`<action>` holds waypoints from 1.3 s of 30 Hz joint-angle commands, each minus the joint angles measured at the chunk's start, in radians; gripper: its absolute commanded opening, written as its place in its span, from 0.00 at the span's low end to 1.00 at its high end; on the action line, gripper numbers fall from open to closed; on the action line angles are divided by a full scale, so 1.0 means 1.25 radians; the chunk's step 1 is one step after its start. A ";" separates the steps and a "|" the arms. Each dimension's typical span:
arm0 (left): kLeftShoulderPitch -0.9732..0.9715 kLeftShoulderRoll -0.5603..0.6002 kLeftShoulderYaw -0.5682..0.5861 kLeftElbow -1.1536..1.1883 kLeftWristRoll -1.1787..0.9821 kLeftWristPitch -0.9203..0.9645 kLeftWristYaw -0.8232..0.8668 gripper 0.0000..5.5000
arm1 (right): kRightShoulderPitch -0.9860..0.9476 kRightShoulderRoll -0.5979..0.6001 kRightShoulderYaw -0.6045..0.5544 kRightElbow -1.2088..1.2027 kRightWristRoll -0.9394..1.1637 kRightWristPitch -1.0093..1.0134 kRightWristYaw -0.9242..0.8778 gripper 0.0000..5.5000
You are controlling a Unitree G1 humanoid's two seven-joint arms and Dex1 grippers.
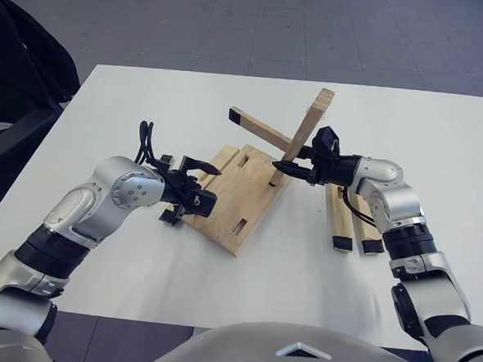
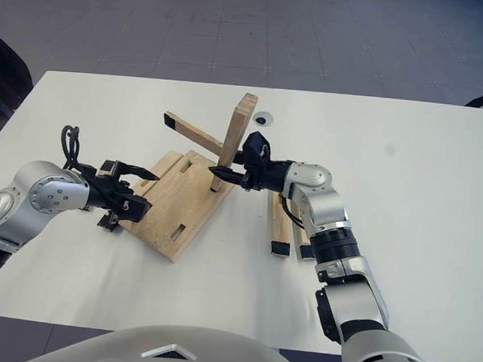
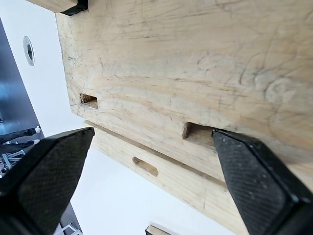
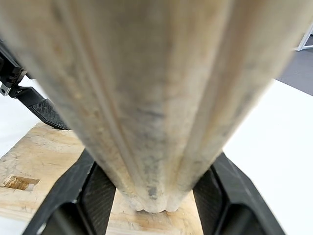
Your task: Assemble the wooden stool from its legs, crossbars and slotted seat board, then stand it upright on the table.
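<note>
My right pincer [image 1: 294,169] is clamped tight on the tilted leg [image 1: 311,126] planted on the seat board [image 1: 233,207], left pincer [image 3: 154,133] gaping wide, holding nothing, over its edge.

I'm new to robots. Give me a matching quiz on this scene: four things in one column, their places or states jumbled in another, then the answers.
Things:
1. pale slotted wooden seat board
2. crossed wooden leg-and-crossbar piece
3. two loose black-tipped wooden legs
4. left gripper

Places or states:
A. open at the board's left edge
B. side by side, right of the board
C. held up by the right gripper
D. on the white table, slots facing up

Pairs: 1-D, 2-C, 3-B, 4-A
</note>
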 commanded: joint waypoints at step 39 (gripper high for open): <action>0.061 -0.060 -0.046 0.015 0.023 0.020 -0.021 0.82 | -0.044 -0.012 -0.024 0.136 0.001 0.108 0.026 0.37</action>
